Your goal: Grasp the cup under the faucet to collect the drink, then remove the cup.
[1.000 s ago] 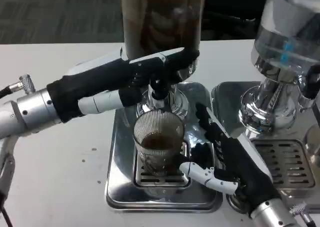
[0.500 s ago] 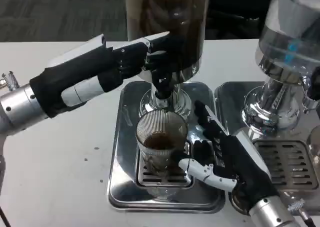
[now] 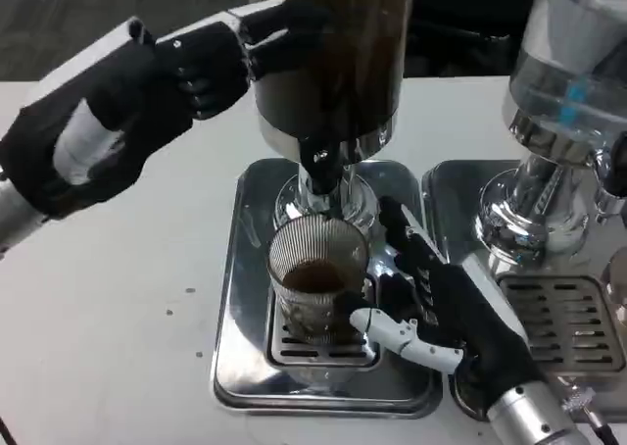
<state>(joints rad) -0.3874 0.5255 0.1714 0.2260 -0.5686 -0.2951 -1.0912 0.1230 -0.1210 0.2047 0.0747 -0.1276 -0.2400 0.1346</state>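
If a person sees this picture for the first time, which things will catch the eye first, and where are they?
The eye goes first to the ribbed clear cup, holding some brown drink, standing on the shiny drip tray under the faucet of the dark drink dispenser in the middle. The right hand wraps the cup from the right side. The left hand is raised at the upper left, its fingers near the dispenser's tank.

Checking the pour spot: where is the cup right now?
The cup stands at the head view's centre on the drip tray, directly below the faucet, with the right hand against its right side.
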